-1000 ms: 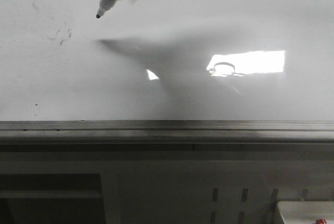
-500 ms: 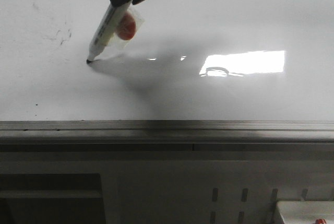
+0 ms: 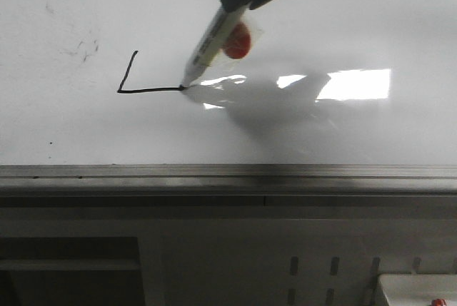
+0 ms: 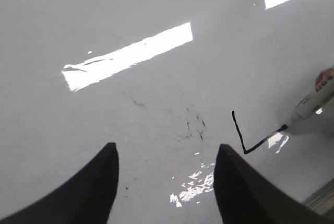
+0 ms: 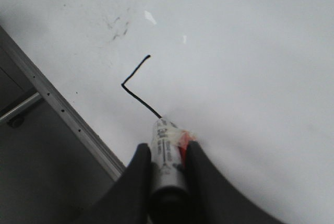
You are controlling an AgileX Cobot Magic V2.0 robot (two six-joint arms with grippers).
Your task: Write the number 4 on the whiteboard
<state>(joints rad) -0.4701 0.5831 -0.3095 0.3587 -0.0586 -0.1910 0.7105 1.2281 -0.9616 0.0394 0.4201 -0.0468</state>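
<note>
The whiteboard (image 3: 357, 21) is a glossy white flat board with a grey edge rail. A thin black L-shaped stroke (image 3: 132, 81), part of the number 4, is drawn on it: a short slanted downstroke, then a horizontal line running right. My right gripper (image 3: 235, 3) is shut on a white marker (image 3: 207, 46) with an orange tag, and its tip touches the board at the end of the horizontal line. The stroke also shows in the right wrist view (image 5: 133, 83) ahead of the marker (image 5: 167, 156). My left gripper (image 4: 164, 153) is open and empty above the board, left of the stroke (image 4: 242, 138).
Faint grey smudge marks (image 3: 84, 49) lie left of and above the stroke. Bright rectangular glare (image 3: 353, 83) sits right of the marker. The grey metal rail (image 3: 228, 172) runs along the board's near edge, with a table frame below it.
The marker came down onto the board, drew a short slanted downstroke, then moved right drawing a horizontal line. My right gripper moved right with it.
</note>
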